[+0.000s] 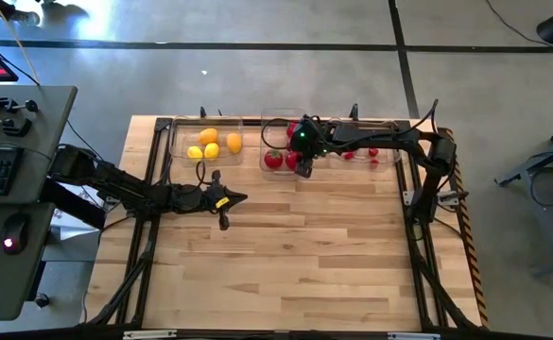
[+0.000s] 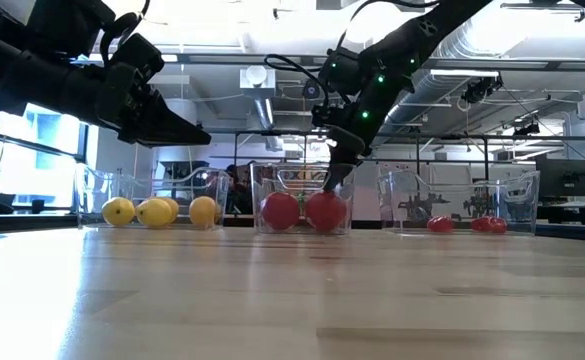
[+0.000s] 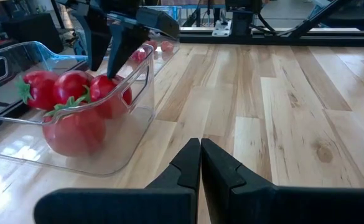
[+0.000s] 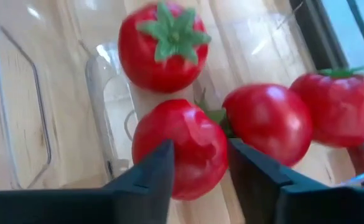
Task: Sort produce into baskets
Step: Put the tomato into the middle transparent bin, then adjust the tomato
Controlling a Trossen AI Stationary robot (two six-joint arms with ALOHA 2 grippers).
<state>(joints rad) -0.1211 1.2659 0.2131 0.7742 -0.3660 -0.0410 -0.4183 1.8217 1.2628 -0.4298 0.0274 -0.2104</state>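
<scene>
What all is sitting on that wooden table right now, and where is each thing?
Clear plastic rectangular bins: three, see-through, in a row along the table's far edge: left bin, middle bin, right bin.
Yellow lemon-shaped toy fruits: four visible, yellow to orange, all in the left bin.
Round red toy tomatoes with green tops: at least four, red, in the middle bin.
Small red berries: a few, red, in the right bin.
Wooden table: one, light planks, bare in front of the bins.
Left gripper: dark, shut, empty, above the table in front of the left bin.
Right gripper: dark, down inside the middle bin, fingers either side of one red tomato.
</scene>
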